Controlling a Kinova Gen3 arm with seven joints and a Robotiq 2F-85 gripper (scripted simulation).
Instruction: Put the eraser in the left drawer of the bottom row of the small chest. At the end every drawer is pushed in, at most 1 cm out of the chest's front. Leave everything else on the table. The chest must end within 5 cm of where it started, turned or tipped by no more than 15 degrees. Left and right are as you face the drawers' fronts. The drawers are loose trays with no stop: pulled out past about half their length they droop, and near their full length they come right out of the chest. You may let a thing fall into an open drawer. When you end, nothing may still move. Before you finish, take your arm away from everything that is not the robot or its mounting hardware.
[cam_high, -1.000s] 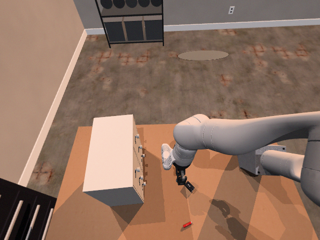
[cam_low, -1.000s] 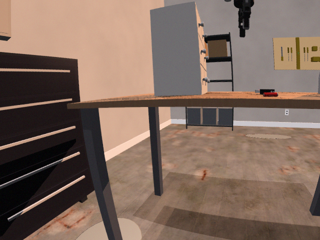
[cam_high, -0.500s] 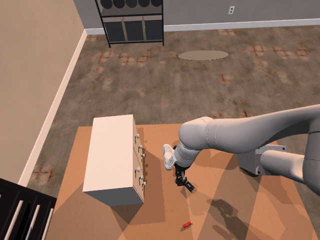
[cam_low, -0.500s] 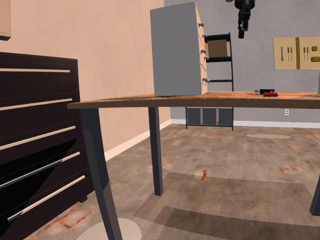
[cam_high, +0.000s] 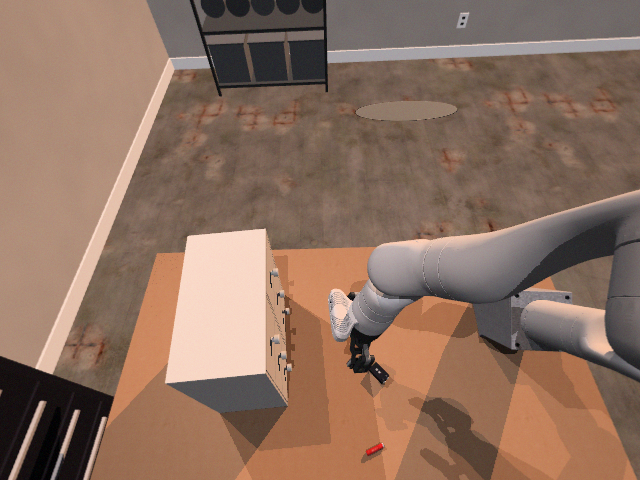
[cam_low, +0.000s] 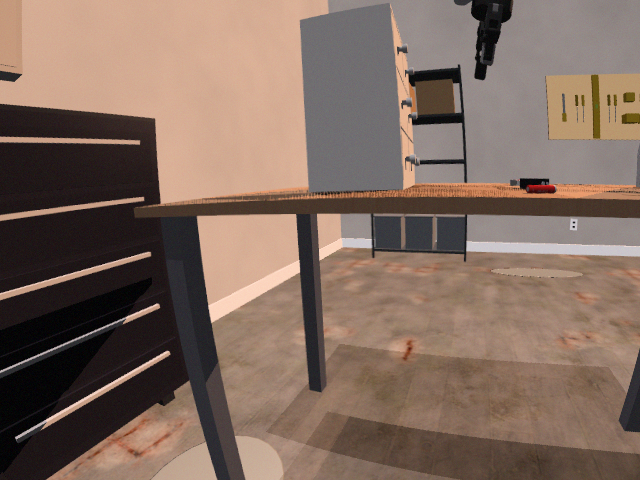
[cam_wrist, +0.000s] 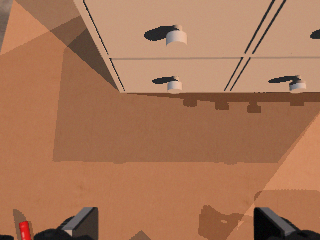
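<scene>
- wrist view: the two dark fingertips of the claw (cam_wrist: 175, 227) sit at the bottom corners, spread wide apart with nothing but bare desk (cam_wrist: 150, 175) between them.
- just left of the left fingertip a red cylinder (cam_wrist: 24, 231) pokes into the frame, cut off by the bottom edge.
- farther up, the small chest (cam_wrist: 200, 45) fills the top of the frame; two rows of drawer fronts show, all flush with each other, and the bottom-left drawer knob (cam_wrist: 174, 85) stands almost straight ahead of the claw, well apart from it.
- the chest's upper rows are cut off by the frame.
- top view: near the desk's (cam_high: 465, 413) front edge the red cylinder (cam_high: 374, 448) lies alone, well apart from everything else.
- past it, a small black block with white marks, which looks to be the eraser (cam_high: 379, 370), lies on the desk just beside the claw (cam_high: 360, 356); the claw hangs above it and partly covers its end, so whether they touch cannot be told here.
- the arm (cam_high: 465, 263) reaches in from the right and hides the desk behind it and part of its grey base plate (cam_high: 563, 295).
- the chest (cam_high: 219, 310) stands to the left, drawer knobs facing the claw, with open desk between them.
- far off stand a dark shelf rack (cam_high: 325, 46) by the wall and a dark dresser (cam_high: 31, 413) at the lower left corner.
- exterior view: the claw (cam_low: 483, 51) hangs high above the desk (cam_low: 361, 204), level with the chest's (cam_low: 351, 103) upper drawers; its top is cut off.
- the eraser (cam_low: 534, 182) and the red cylinder (cam_low: 540, 189) lie low on the desk, one behind the other, hard to separate from this angle.
</scene>
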